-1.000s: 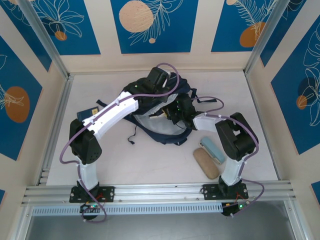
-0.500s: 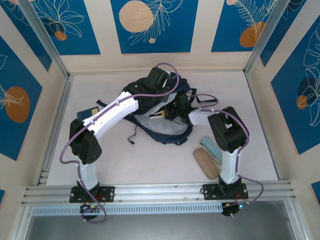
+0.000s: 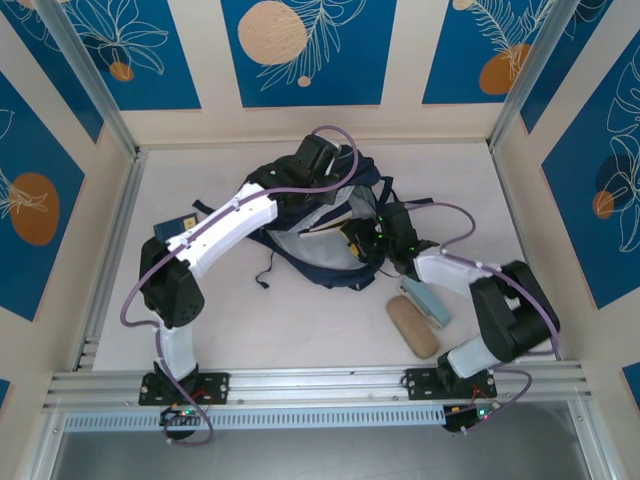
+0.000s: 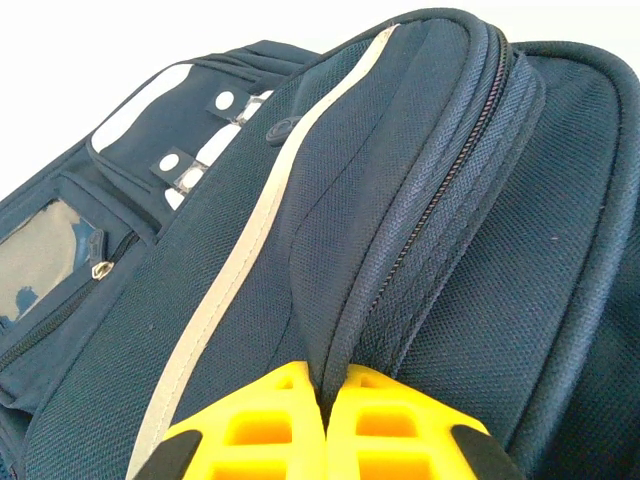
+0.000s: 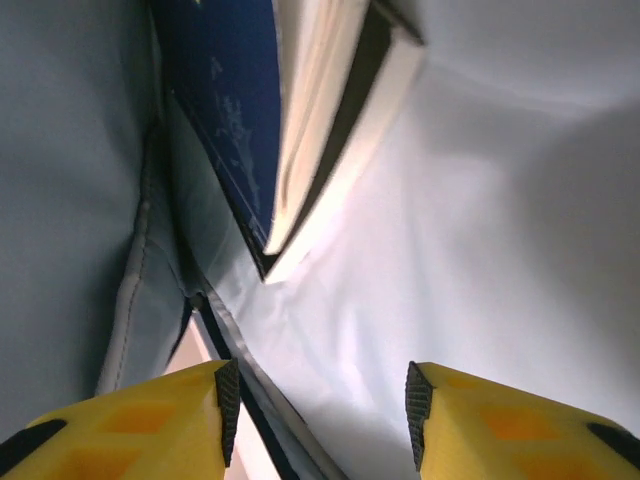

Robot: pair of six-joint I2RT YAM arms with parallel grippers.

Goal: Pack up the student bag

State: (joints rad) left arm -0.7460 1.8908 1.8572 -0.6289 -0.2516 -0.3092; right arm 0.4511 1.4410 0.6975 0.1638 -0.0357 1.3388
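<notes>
The left gripper [image 4: 325, 390], clamped shut on a fold beside the zip, held up the student bag [image 3: 305, 250] at mid-table, apparently to keep its mouth open. The right gripper [image 5: 320, 400], jaws parted and empty, sat inside the pale lining, just short of a book [image 5: 320, 110] lodged there

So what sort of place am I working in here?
Probably a staged robot test booth, not a real room: printed blue wall panels, aluminium frame rail at the near edge, white table with the student bag.
</notes>
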